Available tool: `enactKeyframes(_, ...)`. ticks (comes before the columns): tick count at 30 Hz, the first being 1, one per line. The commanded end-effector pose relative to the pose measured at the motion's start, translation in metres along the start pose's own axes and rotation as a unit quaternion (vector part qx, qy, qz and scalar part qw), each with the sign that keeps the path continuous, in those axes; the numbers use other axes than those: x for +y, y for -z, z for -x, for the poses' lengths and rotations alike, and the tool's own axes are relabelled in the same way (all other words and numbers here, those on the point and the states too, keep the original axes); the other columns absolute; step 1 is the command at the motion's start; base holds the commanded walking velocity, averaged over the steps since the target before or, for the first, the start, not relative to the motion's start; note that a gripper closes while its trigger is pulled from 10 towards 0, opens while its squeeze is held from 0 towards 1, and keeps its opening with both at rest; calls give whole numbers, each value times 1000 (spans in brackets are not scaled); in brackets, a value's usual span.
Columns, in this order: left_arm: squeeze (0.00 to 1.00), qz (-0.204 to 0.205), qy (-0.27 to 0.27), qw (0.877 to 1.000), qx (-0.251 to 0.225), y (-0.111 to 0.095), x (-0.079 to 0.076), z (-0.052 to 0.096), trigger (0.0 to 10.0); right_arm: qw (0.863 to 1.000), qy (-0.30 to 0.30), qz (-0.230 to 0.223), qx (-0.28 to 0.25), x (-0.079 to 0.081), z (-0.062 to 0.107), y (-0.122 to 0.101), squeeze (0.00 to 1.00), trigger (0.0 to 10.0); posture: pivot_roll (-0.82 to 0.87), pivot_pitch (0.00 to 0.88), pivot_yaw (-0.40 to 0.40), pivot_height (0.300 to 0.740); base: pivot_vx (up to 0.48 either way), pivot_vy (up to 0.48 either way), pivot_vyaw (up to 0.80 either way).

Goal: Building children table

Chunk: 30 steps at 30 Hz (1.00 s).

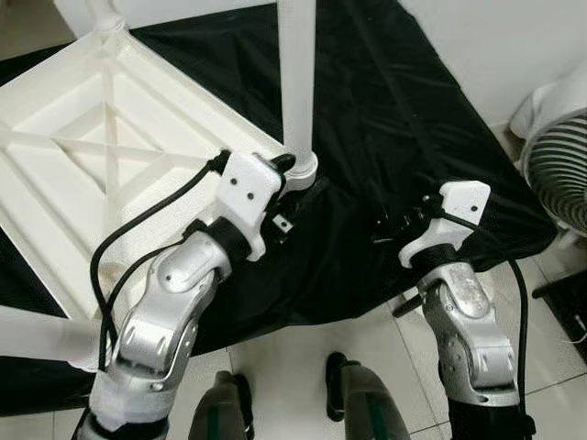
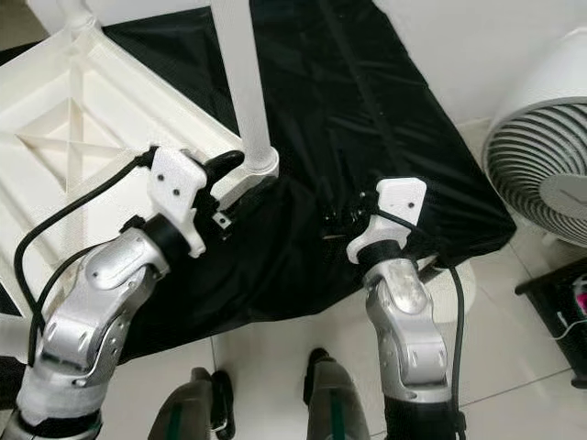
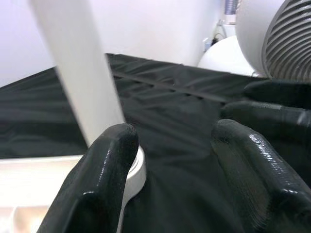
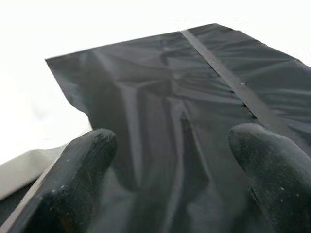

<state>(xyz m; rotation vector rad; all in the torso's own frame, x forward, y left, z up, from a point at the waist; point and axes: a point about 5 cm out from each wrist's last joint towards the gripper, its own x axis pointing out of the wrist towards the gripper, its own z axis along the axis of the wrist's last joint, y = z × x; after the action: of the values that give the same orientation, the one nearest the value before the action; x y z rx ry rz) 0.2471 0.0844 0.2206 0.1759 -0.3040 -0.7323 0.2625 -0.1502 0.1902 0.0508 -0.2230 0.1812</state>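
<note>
A white plastic table top (image 1: pixel 110 156) lies upside down on a black sheet (image 1: pixel 385 92), its ribbed underside facing up. One white leg (image 1: pixel 296 73) stands upright in the right-hand corner socket (image 1: pixel 304 167). My left gripper (image 1: pixel 286 192) is open at that socket. In the left wrist view one finger (image 3: pixel 104 179) sits just in front of the leg's base (image 3: pixel 82 68) and the other is off to the side over the sheet. My right gripper (image 1: pixel 404 218) hovers open over the black sheet (image 4: pixel 160 97) to the right, with nothing between its fingers.
Two more white legs show at the table's far corner (image 1: pixel 101 14) and near left corner (image 1: pixel 37 335). A white fan (image 1: pixel 559 165) stands on the tiled floor at the right, with a dark object (image 2: pixel 559 312) beside it. My feet (image 1: pixel 348 394) stand at the sheet's front edge.
</note>
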Motion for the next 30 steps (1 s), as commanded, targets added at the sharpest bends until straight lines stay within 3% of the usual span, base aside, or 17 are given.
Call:
enactKeyframes(1,0,-9,-39,999,-8,-2,4,6,10000,1000,-4,8,10,1,-4,4,0,10000,-28,170,28,740,0,0,0)
enactKeyframes(4,0,-5,-53,999,-12,-3,5,8,10000,1000,1,17,17,0,-6,6,0,10000,-25,169,26,740,0,0,0)
enactKeyframes(12,0,3,-114,993,-8,12,5,39,10000,998,3,66,20,-8,-14,15,0,10000,5,162,13,740,0,0,0)
enactKeyframes(15,0,10,-130,991,0,16,6,46,10000,998,2,67,19,-9,-14,16,0,10000,5,162,13,740,0,0,0)
enactKeyframes(20,0,-5,-174,985,0,19,4,73,10000,999,-4,51,18,-9,-10,26,0,10000,21,174,17,740,0,0,0)
enactKeyframes(30,0,-34,-200,979,21,27,1,93,10000,998,-34,48,21,-3,-21,33,0,10000,86,189,-28,740,0,0,0)
